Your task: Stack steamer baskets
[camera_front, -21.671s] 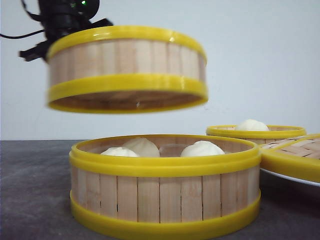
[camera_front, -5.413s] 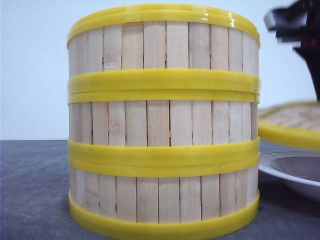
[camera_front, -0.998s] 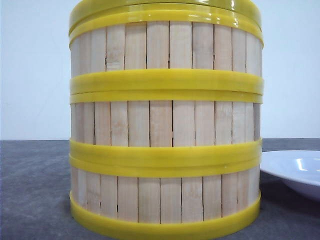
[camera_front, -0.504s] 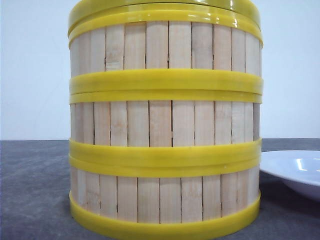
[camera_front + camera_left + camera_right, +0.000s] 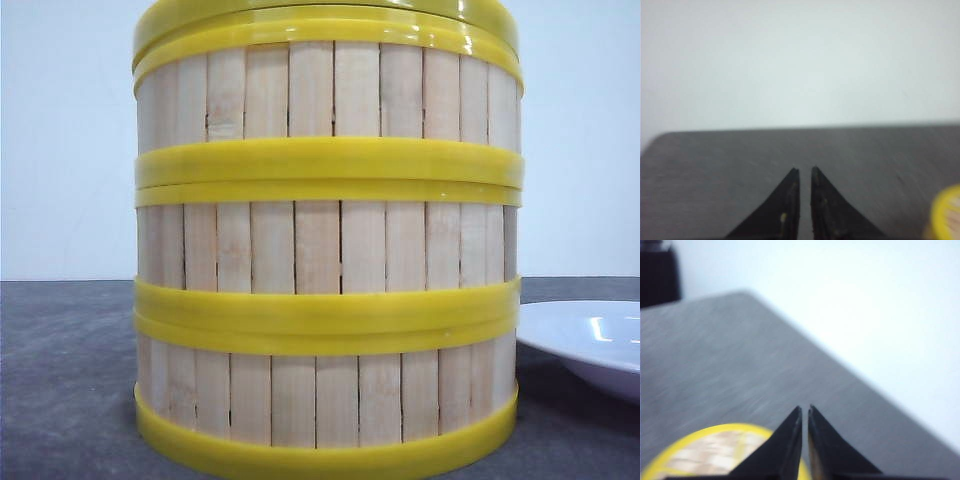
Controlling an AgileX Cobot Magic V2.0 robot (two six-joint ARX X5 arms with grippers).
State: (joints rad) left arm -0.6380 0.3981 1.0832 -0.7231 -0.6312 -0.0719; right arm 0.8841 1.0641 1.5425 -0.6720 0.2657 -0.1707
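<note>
Three steamer baskets stand stacked in one column close in the front view: top basket [image 5: 330, 95], middle basket [image 5: 330, 245], bottom basket [image 5: 330, 400]. A yellow-rimmed lid [image 5: 330, 12] caps the top one. No gripper shows in the front view. My right gripper [image 5: 805, 408] is shut and empty, hovering above the woven lid [image 5: 700, 455], apart from it. My left gripper [image 5: 803, 170] is shut with nothing in it, over bare table. A yellow rim [image 5: 946, 212] of the stack shows at that view's corner.
A white plate [image 5: 590, 345] lies on the dark grey table [image 5: 60, 380] just right of the stack. A pale wall stands behind the table. A dark object [image 5: 657, 275] sits at the table's far corner in the right wrist view.
Over the last second the stack barely shifts. Earlier, a basket was carried over one holding buns; later the lid hung at the right, and it now sits on the stack.
</note>
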